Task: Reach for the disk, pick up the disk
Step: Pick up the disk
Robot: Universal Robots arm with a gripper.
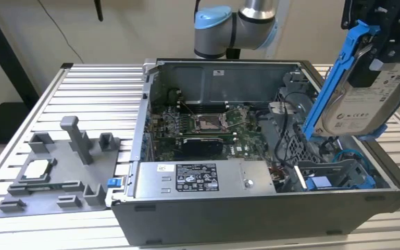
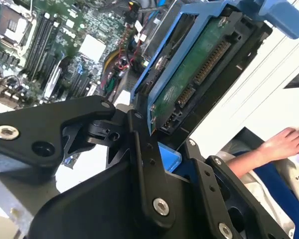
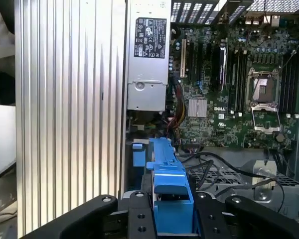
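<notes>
Black end effector clamps the disk, lifted above the computer case

Ribbed metal table before a beige wall.

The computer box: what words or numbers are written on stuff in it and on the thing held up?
Little text can be read for sure.
White label on the disk, clamped in the gripper: print too small to read.
Black-and-white label on the grey box: lines and symbols, too small to read.
White marks on the motherboard: "DELL", the rest too blurred to read.
</notes>
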